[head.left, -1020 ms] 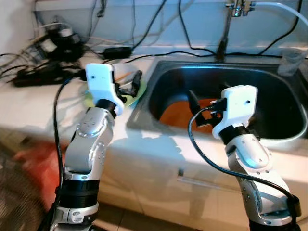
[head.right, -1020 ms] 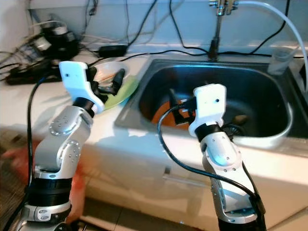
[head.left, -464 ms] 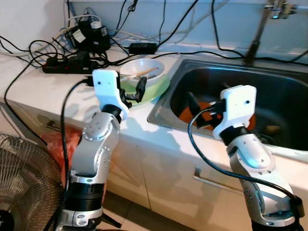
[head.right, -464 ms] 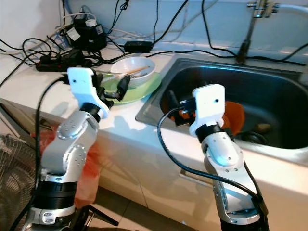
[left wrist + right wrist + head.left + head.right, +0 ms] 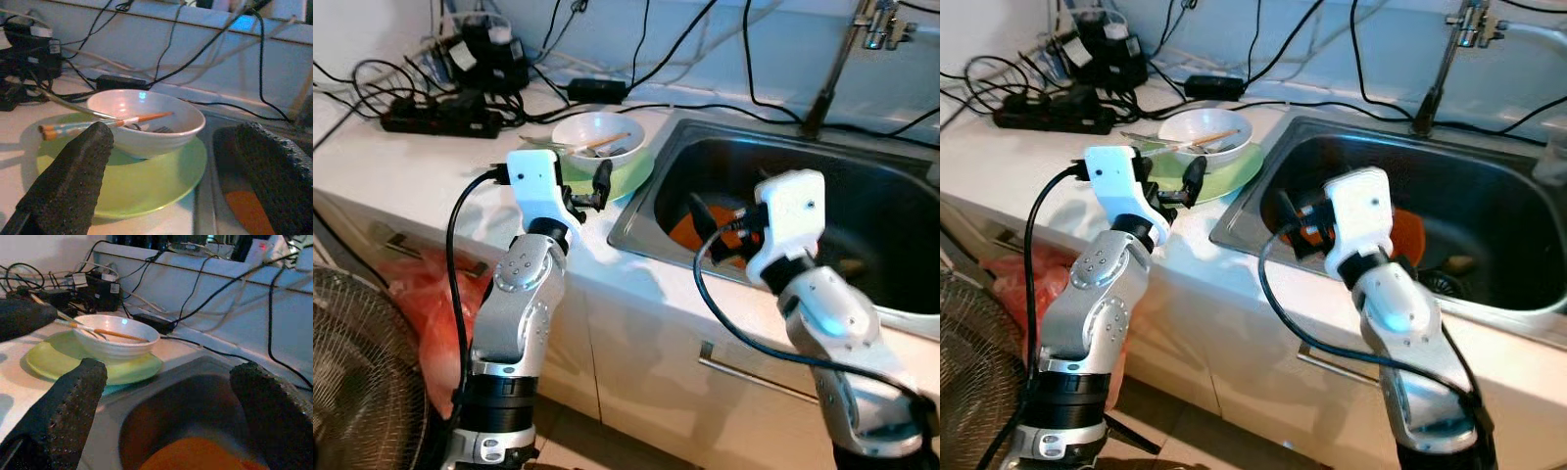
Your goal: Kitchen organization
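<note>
Left gripper [image 5: 171, 161]: fingers [image 5: 68, 181] spread apart, holding nothing. Just ahead of the fingertips, on the tabletop [image 5: 431, 166], stands a white bowl [image 5: 146, 120] on a green plate [image 5: 146, 181]. Chopsticks [image 5: 105, 122] lie across the bowl rim, their ends projecting towards the nearer finger.

Right gripper [image 5: 166, 416]: fingers [image 5: 63, 411] likewise apart and empty, held at the near edge of the sink [image 5: 862, 186]. An orange dish [image 5: 705, 230] lies in the basin just below and beyond them.

Behind the bowl, further from the left fingertips, a power strip [image 5: 435, 119] and loose cables [image 5: 636, 59] run along the wall.

Assessment: the bowl and plate appear to be the next items to handle.

Risks:
- An advance along the present line would likely meet the chopstick ends first, flicking them out of the bowl.
- Gripping the bowl alone may drag the plate towards the sink edge.
- Overreaching could snag the cables, close to water.
</note>
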Controlling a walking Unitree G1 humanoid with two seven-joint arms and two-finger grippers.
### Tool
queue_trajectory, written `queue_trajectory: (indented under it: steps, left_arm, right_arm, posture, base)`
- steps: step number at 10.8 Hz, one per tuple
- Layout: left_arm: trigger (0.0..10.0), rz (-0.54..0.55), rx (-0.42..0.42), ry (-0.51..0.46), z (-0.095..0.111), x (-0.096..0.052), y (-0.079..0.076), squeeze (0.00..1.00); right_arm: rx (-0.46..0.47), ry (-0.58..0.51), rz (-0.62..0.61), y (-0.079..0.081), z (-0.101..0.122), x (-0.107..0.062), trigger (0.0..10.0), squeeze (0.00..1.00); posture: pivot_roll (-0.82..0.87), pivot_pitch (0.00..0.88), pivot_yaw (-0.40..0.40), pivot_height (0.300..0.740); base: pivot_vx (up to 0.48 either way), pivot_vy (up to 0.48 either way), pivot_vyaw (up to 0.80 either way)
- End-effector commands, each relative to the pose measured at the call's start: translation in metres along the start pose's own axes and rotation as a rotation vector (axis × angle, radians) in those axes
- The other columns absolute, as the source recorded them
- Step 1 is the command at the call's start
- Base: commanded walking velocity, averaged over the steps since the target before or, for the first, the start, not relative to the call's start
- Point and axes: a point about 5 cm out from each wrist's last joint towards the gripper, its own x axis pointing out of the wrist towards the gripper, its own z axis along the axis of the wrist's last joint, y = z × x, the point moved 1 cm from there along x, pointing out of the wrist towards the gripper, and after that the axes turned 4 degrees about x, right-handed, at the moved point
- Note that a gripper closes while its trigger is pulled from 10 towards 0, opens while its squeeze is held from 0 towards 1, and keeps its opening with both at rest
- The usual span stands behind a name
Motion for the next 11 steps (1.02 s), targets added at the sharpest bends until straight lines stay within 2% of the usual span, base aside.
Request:
queue_trajectory:
  steps: [1,3,5,6,7,8,9,11]
  left_arm:
    - [10.0,0.020,0.004,0.008,-0.004,0.001,0.001,0.00]
    - [10.0,0.033,0.014,-0.006,0.000,0.004,0.004,0.00]
    - [10.0,0.110,0.065,0.000,0.001,0.004,0.024,0.00]
    - [10.0,0.145,0.082,-0.020,0.007,0.004,0.033,0.00]
    - [10.0,0.181,0.072,-0.014,0.006,0.004,0.040,0.00]
    - [10.0,0.250,0.019,-0.007,0.006,0.006,0.048,0.00]
    - [10.0,0.251,0.005,-0.006,0.005,0.007,0.049,0.00]
    - [10.0,0.273,-0.164,0.052,-0.010,0.013,0.051,0.00]
  right_arm:
    - [0.010,0.000,0.017,0.001,0.003,0.006,10.0,0.00]
    - [0.010,-0.013,0.027,0.004,0.005,0.009,10.0,0.00]
    - [0.029,-0.025,-0.005,0.005,0.003,0.011,10.0,0.00]
    - [0.041,-0.026,-0.005,0.008,0.001,0.011,10.0,0.00]
    - [0.046,-0.014,-0.001,0.009,-0.003,0.012,10.0,0.00]
    - [0.045,-0.007,0.014,0.009,-0.005,0.012,10.0,0.00]
    - [0.038,-0.007,0.011,0.006,-0.004,0.012,10.0,0.00]
    - [0.038,-0.003,-0.008,0.002,-0.002,0.008,10.0,0.00]
  posture:
    - [-0.09,0.000,-0.008,0.740]
    - [-0.10,0.000,0.017,0.740]
    - [-0.08,0.000,0.042,0.740]
    - [-0.05,0.000,0.028,0.740]
    - [-0.04,0.000,0.024,0.740]
    - [-0.06,0.000,0.028,0.740]
    - [-0.06,0.000,0.023,0.740]
    - [-0.08,0.000,0.012,0.740]
  base:
    - [0.000,0.000,0.00]
    - [0.000,0.000,0.00]
    - [0.000,0.000,0.00]
    - [0.000,0.000,0.00]
    - [0.000,0.000,0.00]
    - [0.000,0.000,0.00]
    - [0.000,0.000,0.00]
    - [0.000,0.000,0.00]
